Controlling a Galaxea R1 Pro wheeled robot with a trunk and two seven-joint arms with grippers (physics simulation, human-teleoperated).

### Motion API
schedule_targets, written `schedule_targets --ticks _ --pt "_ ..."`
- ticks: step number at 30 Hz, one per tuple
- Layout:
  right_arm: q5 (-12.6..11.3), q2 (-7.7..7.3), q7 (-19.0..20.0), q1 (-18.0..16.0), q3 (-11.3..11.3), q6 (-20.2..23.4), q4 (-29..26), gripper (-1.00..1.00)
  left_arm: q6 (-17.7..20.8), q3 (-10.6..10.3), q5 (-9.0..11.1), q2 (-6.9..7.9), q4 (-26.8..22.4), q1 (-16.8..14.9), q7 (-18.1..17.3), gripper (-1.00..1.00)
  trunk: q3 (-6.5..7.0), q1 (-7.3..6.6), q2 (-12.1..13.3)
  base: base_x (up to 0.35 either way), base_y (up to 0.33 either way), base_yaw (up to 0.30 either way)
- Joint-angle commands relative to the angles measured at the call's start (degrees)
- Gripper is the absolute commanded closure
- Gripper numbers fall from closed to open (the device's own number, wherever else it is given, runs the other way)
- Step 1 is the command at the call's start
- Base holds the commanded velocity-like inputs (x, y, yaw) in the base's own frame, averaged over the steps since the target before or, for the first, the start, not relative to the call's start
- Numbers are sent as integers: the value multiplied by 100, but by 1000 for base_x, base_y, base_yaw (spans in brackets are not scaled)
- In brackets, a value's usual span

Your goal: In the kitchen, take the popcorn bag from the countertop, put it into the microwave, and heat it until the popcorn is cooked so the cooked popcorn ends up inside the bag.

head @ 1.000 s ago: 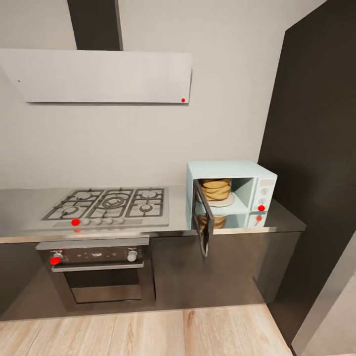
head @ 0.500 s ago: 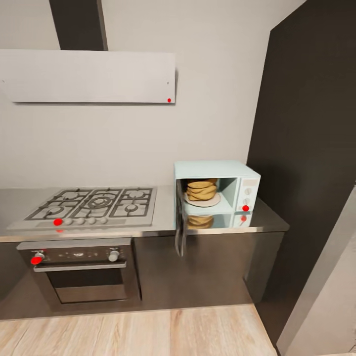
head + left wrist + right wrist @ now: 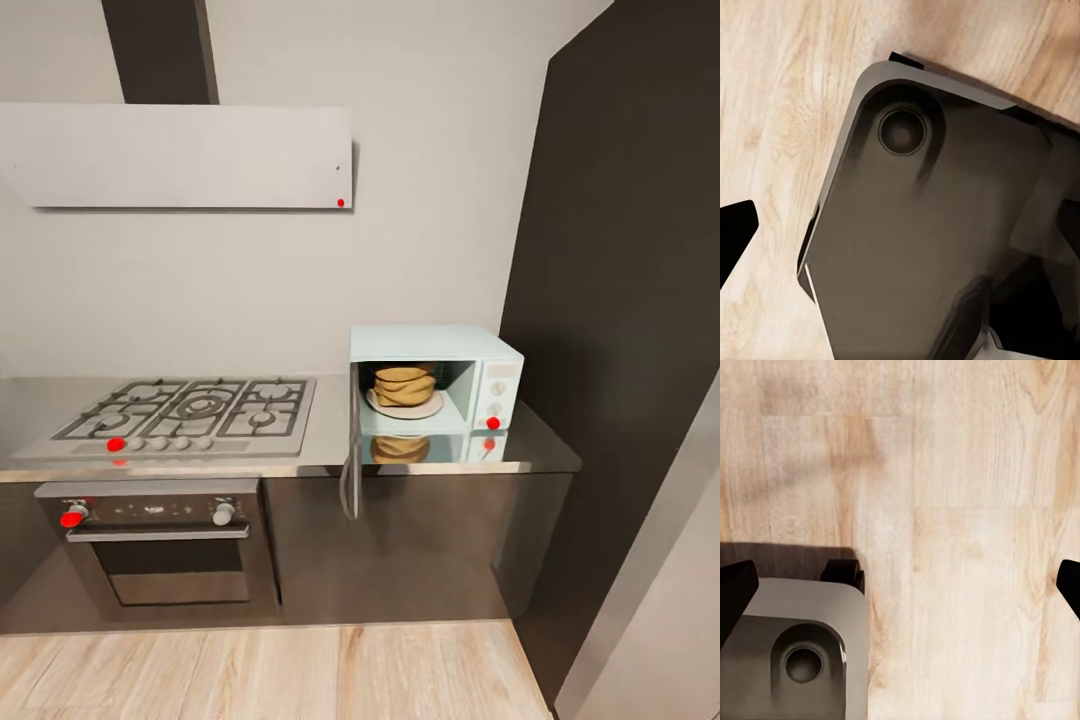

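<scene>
Microwave ahead and right of me, door wide open.

The microwave (image 3: 435,378) stands on the countertop (image 3: 300,455); the popcorn bag (image 3: 404,385) sits inside. My right gripper (image 3: 900,585), fingertips spread apart, points at wood floor (image 3: 945,472); the left's state I cannot tell.

You had soft, even light across the kitchen, with no hard source showing. The steel tabletop (image 3: 300,462) gave a dull sheen and mirrored the microwave (image 3: 435,378) and the popcorn bag (image 3: 404,385) beneath them. The tall dark panel (image 3: 630,300) at the right stayed dim. Your head view was slightly soft throughout, and the hood (image 3: 180,155) edges looked straight. In both wrist views the wood floor (image 3: 967,510) was bright, with a faint shadow beside the robot's base (image 3: 930,240)
</scene>
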Motion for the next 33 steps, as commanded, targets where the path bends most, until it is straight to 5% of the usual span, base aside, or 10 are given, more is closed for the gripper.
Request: schedule_targets --ticks 1,18,23,30,33 --pt "-61 3 26 -8 46 5 13 -100 -9 2 29 1 -5 0 -9 -100 -6 0 -4 0 -2 48" --pt "-52 -55 20 -8 48 -17 4 -100 -9 -15 11 15 -230 -2 -12 -100 -6 0 -4 0 0 4" --pt "-52 -63 17 -8 47 -20 11 -100 311 -31 -39 126 -1780 -3 -31 -100 -6 0 -4 0 0 0" --pt "-52 -32 17 284 53 -14 13 -100 3054 -18 -57 310 -5913 -36 22 -100 -6 0 -4 0 0 0" --pt "-52 -7 17 352 54 -10 13 -100 3739 -17 -53 323 -6909 -594 112 -100 -6 0 -4 0 0 0"
